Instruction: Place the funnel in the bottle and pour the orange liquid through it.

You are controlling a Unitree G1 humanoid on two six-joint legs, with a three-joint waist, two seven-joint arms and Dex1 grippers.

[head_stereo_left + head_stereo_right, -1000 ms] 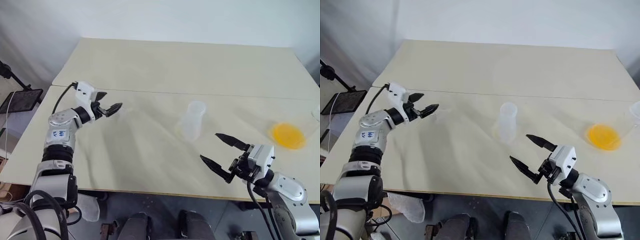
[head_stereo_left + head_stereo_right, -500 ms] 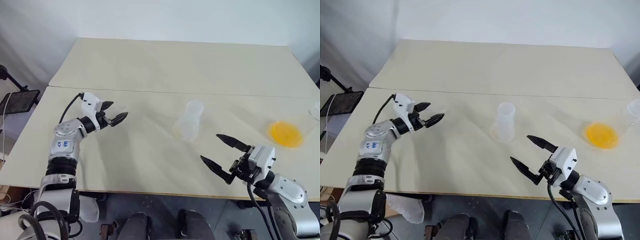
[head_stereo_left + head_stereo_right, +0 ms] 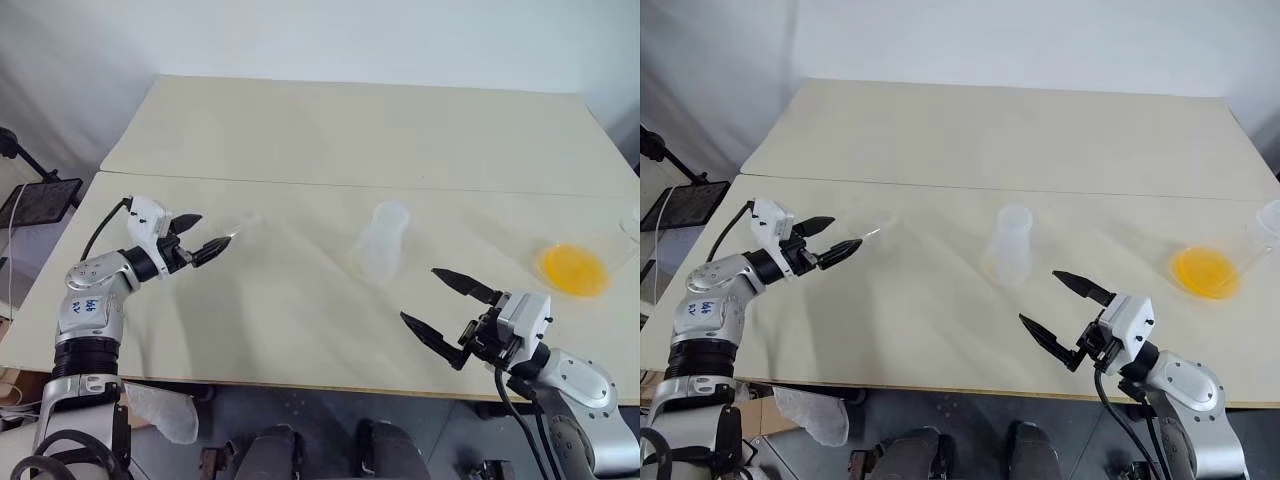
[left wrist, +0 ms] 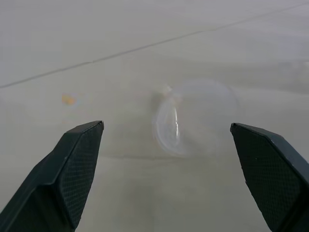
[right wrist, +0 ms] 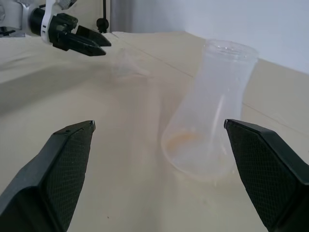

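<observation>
Near the left edge of the table (image 3: 300, 130), the left gripper (image 3: 205, 240) hovers with its fingers spread and empty. The funnel (image 3: 247, 222) lies on its side just beyond the fingertips, on the line along which the gripper points; in the left wrist view its wide mouth seems to face sideways, so its long axis probably lies across the approach. The bottle (image 3: 385, 241) stands upright near the middle of the table. The right gripper (image 3: 445, 305), also spread and empty, waits by the front edge. The orange liquid (image 3: 574, 270) sits near the right edge. The left arm is clearly nearer to the funnel.
</observation>
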